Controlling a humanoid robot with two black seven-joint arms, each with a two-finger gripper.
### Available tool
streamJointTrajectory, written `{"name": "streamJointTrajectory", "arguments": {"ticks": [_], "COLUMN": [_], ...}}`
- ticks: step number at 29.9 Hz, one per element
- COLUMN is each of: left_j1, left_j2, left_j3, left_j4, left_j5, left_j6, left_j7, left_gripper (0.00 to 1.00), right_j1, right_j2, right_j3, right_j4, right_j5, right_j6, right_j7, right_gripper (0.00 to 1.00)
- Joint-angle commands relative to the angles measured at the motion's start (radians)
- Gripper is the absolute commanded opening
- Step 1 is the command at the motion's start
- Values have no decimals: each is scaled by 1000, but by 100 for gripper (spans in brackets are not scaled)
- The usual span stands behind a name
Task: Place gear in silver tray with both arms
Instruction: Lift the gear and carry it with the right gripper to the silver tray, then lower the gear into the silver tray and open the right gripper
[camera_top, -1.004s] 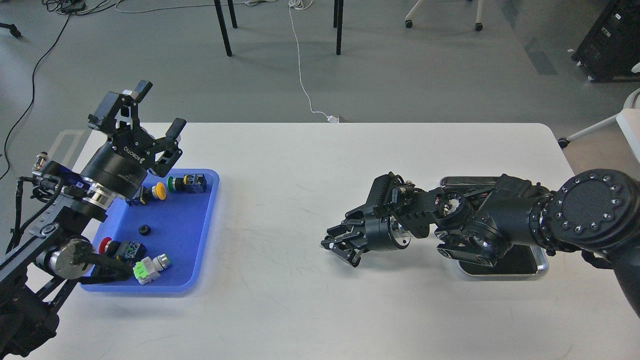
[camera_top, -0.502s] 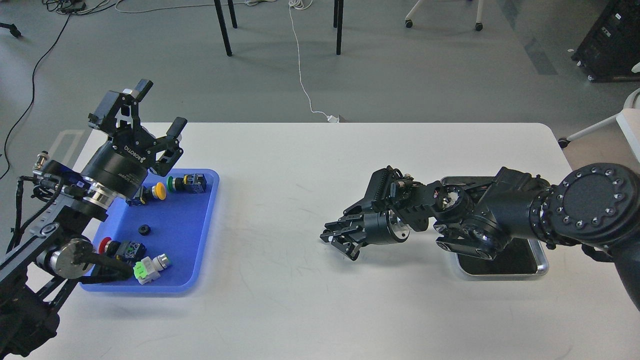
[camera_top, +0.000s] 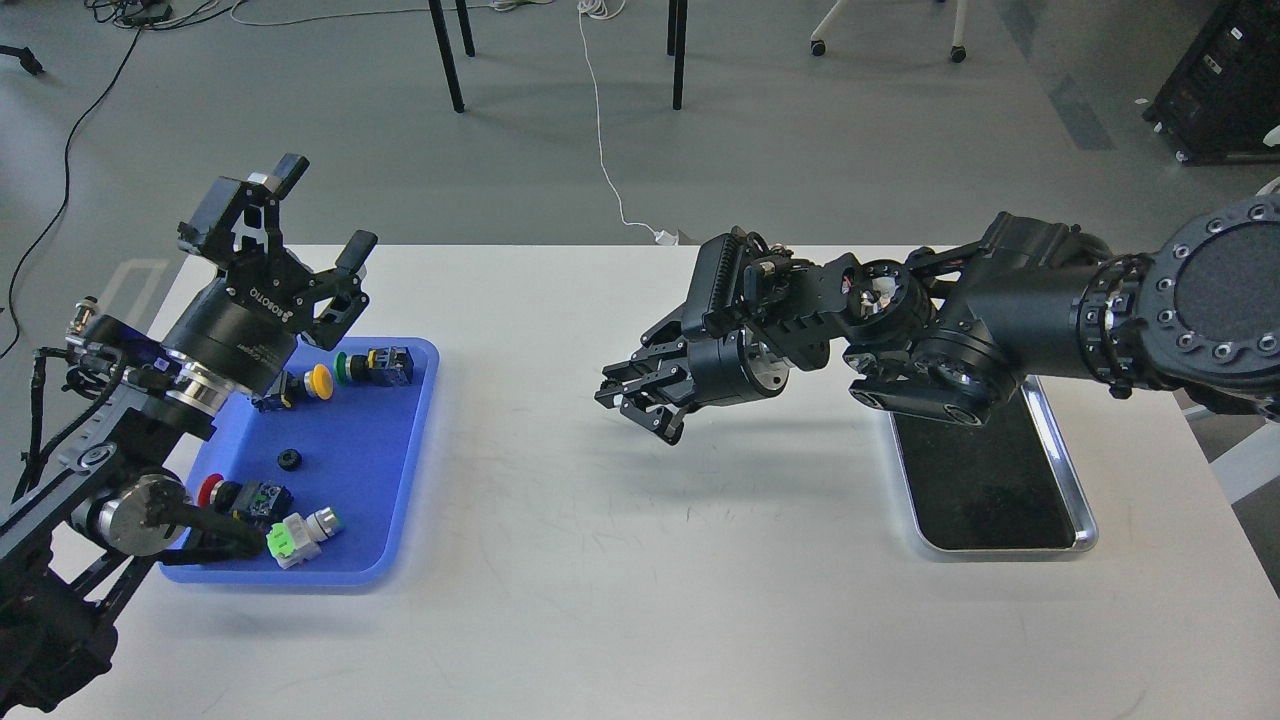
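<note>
A white counter (camera_top: 560, 560) carries a blue plastic tray (camera_top: 400, 540) of small parts at left and a shiny rectangular silver tray (camera_top: 1085, 525) at right. The small black toothed gear (camera_top: 289, 460) lies in the blue tray, untouched. The left end effector (camera_top: 320, 215) hovers above that tray, fingers spread wide and empty, seemingly poised to descend. The right end effector (camera_top: 640, 395) hangs mid-counter holding nothing; its opening is unclear.

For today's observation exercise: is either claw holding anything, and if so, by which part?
Nothing is held. The left claw is open above the blue tray; the right claw hangs over bare table with nothing between its fingers.
</note>
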Motion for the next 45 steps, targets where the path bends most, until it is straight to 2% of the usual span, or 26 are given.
{"name": "streamJointTrajectory", "arguments": {"ticks": [1, 11, 16, 24, 36, 40, 42, 44, 45], "left_j1": [1, 1, 0, 0, 1, 0, 1, 1, 1], "left_j2": [0, -8, -9, -12, -14, -14, -14, -14, -14], "left_j3": [0, 2, 5, 5, 2, 2, 2, 2, 2], "left_j4": [-4, -6, -6, -18, -20, -20, -20, -20, -20], "left_j5": [0, 0, 0, 0, 0, 0, 0, 0, 0], "left_j6": [0, -1, -3, -3, -3, -1, -1, -1, -1], "left_j7": [0, 8, 8, 14, 18, 18, 18, 18, 18], "left_gripper": [98, 98, 98, 98, 98, 98, 98, 98, 98], "right_j1": [22, 8, -15, -96, -256, -277, -283, -283, -283], "right_j2": [-81, -440, -543, -574, -518, -508, -506, -509, -512], "right_j3": [-41, -146, -173, -172, -77, -75, -73, -72, -69], "right_j4": [57, 97, 83, 4, -125, -127, -127, -127, -125], "right_j5": [-11, -117, -158, -157, -151, -146, -143, -143, -141], "right_j6": [10, 10, 22, 40, 40, 40, 39, 39, 39], "right_j7": [0, 0, 0, 0, 0, 0, 0, 0, 0], "right_gripper": [4, 5, 5, 6, 12, 19, 28, 41, 54]}}
